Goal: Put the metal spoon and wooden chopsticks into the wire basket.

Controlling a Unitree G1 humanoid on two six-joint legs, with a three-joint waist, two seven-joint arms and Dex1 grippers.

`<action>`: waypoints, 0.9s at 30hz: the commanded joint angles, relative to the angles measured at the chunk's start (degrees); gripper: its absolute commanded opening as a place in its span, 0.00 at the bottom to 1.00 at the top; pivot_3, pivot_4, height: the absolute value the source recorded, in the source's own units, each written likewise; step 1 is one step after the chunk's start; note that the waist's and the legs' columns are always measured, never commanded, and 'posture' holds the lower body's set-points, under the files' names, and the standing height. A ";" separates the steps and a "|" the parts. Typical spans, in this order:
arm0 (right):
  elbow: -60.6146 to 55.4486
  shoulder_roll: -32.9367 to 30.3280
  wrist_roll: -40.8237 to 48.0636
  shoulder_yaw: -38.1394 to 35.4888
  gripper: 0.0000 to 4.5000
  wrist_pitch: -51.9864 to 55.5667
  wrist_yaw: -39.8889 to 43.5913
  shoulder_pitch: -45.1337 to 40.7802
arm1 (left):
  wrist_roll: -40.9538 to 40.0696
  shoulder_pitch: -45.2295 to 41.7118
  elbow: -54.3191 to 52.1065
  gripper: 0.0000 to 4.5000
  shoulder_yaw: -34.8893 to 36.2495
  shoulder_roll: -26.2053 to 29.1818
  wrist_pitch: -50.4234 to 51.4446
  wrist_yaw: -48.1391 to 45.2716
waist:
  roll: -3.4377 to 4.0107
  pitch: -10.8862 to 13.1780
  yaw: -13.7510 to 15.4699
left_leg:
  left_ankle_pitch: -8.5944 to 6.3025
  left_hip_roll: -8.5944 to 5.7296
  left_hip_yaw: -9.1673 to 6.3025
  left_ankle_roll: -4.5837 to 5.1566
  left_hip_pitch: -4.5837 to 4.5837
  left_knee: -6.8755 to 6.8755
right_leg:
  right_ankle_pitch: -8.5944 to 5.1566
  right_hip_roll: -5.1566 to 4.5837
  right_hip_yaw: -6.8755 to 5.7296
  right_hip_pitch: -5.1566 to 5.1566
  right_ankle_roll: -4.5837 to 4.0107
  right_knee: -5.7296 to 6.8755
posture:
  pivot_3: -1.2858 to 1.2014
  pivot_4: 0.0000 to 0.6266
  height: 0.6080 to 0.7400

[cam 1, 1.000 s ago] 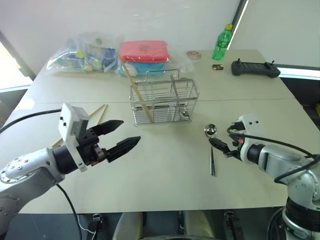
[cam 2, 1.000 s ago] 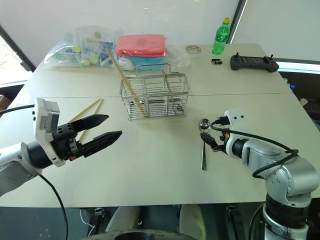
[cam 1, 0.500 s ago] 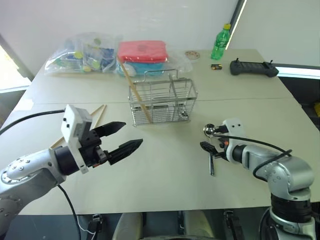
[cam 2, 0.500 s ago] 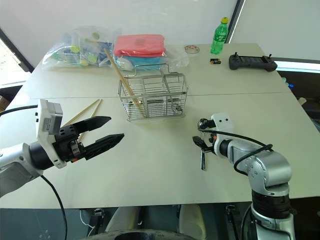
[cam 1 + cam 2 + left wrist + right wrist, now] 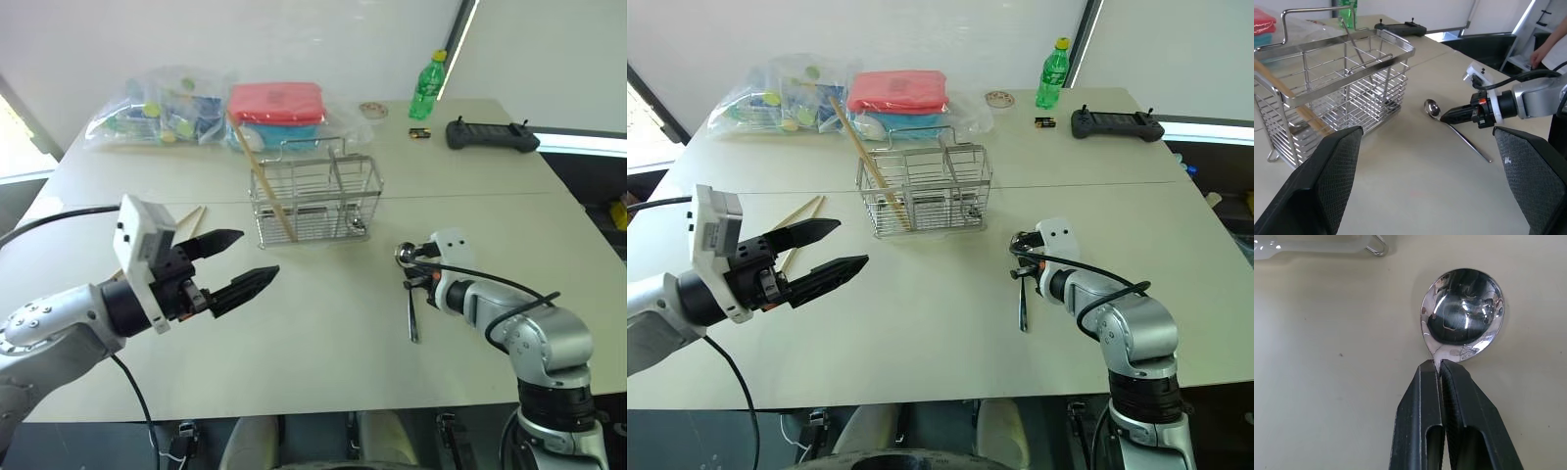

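Note:
The metal spoon (image 5: 1463, 313) lies on the table right of the wire basket (image 5: 313, 196), bowl toward the basket, handle (image 5: 413, 318) toward me. My right gripper (image 5: 1439, 364) is shut on the spoon's neck just behind the bowl, low at the tabletop (image 5: 414, 281). One wooden chopstick (image 5: 262, 176) leans upright in the basket's left compartment. More wooden chopsticks (image 5: 193, 221) lie flat on the table left of the basket. My left gripper (image 5: 260, 253) hovers open above the table in front of those, pointing toward the basket, nothing between its fingers.
Behind the basket sit red-lidded boxes (image 5: 276, 103) and plastic bags (image 5: 162, 108). A green bottle (image 5: 425, 86), a black controller (image 5: 490, 135) and a small battery (image 5: 419, 131) stand at the far right. A person's arm (image 5: 1547, 46) shows beyond the table.
My right gripper has sunk to the table, shifted toward the spoon's bowl and shut on its neck. The left arm has stayed put, still open.

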 commanded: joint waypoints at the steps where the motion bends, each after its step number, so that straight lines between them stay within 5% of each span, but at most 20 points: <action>1: 0.80 -0.22 -0.35 -0.79 0.02 1.16 0.20 0.58 | -0.02 -1.25 -0.17 1.00 0.08 0.10 -0.99 -0.19 | 0.00 0.00 0.07 | 0.00 0.00 0.00 0.00 0.00 0.00 | 0.00 0.00 0.00 0.00 0.00 0.00 | 0.52 0.24 0.63; 7: -0.83 -0.29 0.49 -2.19 0.07 2.16 1.26 0.76 | 0.14 -2.31 0.42 1.00 -0.89 -0.25 -0.94 -0.20 | 0.02 0.02 0.20 | 0.00 -0.01 -0.01 0.00 -0.07 -0.01 | 0.00 -0.01 0.00 -0.03 0.00 -0.02 | 0.52 0.24 0.63; 10: -2.20 -0.26 1.22 -2.39 0.29 3.17 1.89 0.27 | 0.06 -2.52 0.47 1.00 -1.06 -0.57 -1.01 0.11 | 0.05 0.03 0.15 | 0.00 -0.01 0.00 0.00 -0.08 -0.03 | 0.00 -0.01 0.00 -0.04 0.00 -0.04 | 0.52 0.24 0.63; 15: -3.17 0.86 1.13 -1.78 0.84 5.16 1.22 -0.55 | 0.26 -2.70 0.18 1.00 -1.46 -0.96 -1.21 0.67 | 0.06 0.04 0.20 | 0.00 -0.01 -0.01 0.00 -0.17 -0.03 | 0.00 -0.01 0.00 -0.12 0.00 -0.04 | 0.52 0.24 0.63; 27: -0.84 2.45 -0.63 -0.47 0.84 4.30 0.22 0.16 | -0.86 -3.78 0.08 1.00 -1.16 -0.83 -1.29 2.26 | 0.03 0.02 0.10 | 0.00 -0.02 -0.01 0.00 -0.18 -0.01 | 0.00 -0.02 0.00 -0.12 0.00 -0.07 | 0.52 0.24 0.63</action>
